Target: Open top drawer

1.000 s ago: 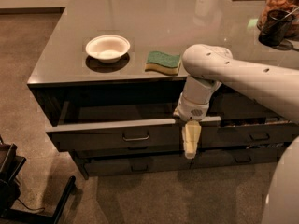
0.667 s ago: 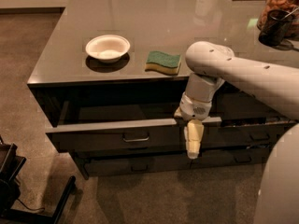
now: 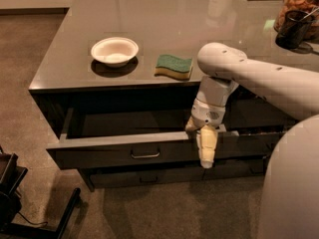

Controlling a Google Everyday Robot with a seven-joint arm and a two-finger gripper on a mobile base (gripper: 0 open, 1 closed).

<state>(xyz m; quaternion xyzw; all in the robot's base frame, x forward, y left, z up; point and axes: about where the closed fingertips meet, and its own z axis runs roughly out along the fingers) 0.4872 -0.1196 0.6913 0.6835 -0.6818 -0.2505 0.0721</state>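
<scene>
The top drawer (image 3: 99,156) is a wide dark grey front with a small loop pull (image 3: 145,155) at its middle. It stands pulled out from under the counter, and its dark inside shows. My gripper (image 3: 203,142) hangs from the white arm at the drawer front's top edge, right of the pull. Its cream tip reaches down over the face of the front.
On the grey counter (image 3: 164,19) sit a white bowl (image 3: 114,51) and a green-and-yellow sponge (image 3: 173,66). A jar (image 3: 299,11) stands at the far right. A lower drawer (image 3: 164,175) is shut below. A black stand (image 3: 20,203) is on the floor at the left.
The gripper has shifted slightly outward with the drawer front. The drawer seems a little farther out than before.
</scene>
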